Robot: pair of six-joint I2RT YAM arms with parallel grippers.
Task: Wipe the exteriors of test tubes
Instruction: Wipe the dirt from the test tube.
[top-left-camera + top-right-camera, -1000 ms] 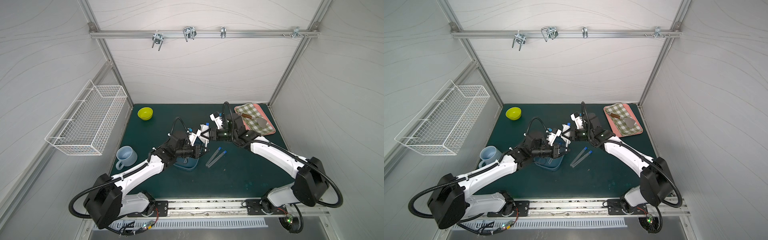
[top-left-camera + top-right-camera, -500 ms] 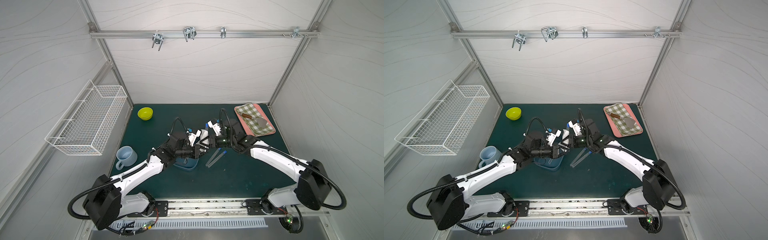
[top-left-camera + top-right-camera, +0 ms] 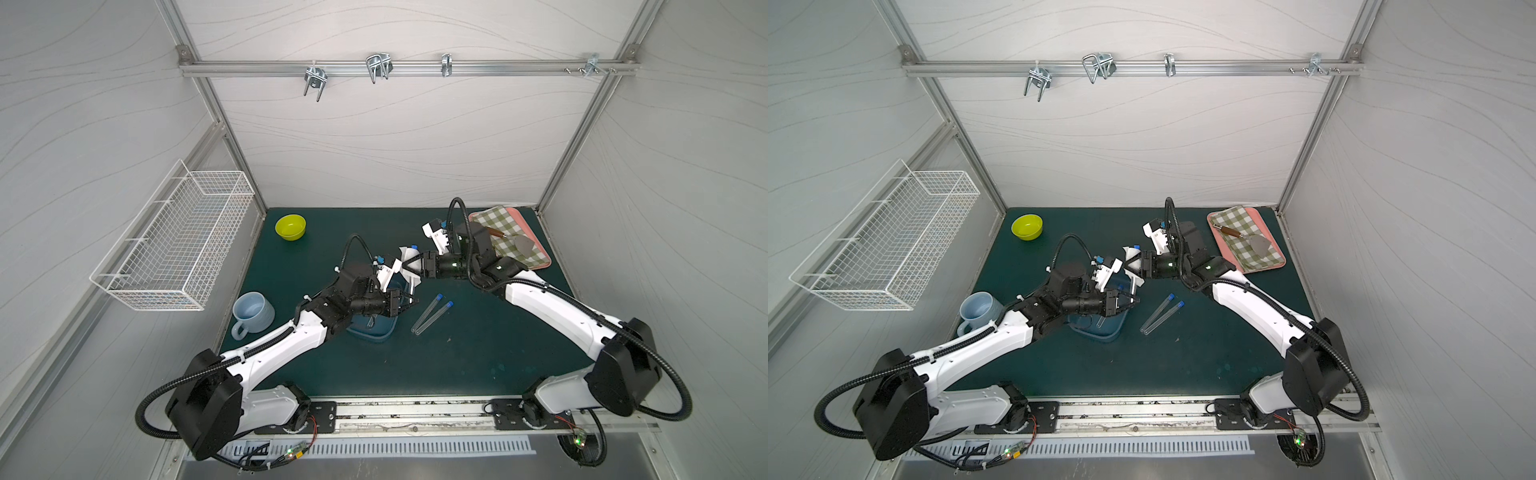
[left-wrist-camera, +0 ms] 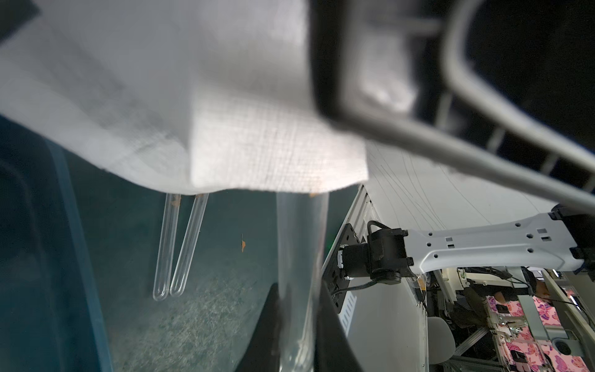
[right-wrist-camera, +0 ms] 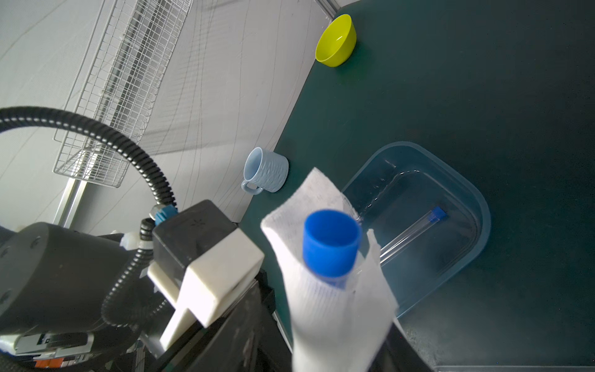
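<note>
Left pincer (image 3: 409,304) is clamped on the rounded end of one capped tube (image 4: 301,257) and holds it lifted over the blue tray (image 5: 484,222), with the blue cap at the end far from its fingers. The right pincer (image 3: 409,271) stands just beyond it along the same tube. Its fingers are closed from both sides on a white cloth (image 5: 328,317), which is folded round the upper part of the glass, right under the cap. How firmly these fingers press cannot be told, but the cloth stays between them. The step in hand appears to be the wiping of this tube, with the cloth now near the cap end. Near the left pincer, on the side toward the right arm, two tubes (image 3: 427,313) lie side by side on the green surface (image 3: 478,365), outside the tray, with their rounded ends almost touching. Most likely they are already wiped, though the pictures cannot prove that they are clean. Under both pincers one last tube (image 5: 412,235) lies inside the tray and seems not yet taken. By this judgement the task is a little past its middle: two tubes done, a third in work, a fourth left. The held one must also be laid down afterwards, probably beside the pair.
</note>
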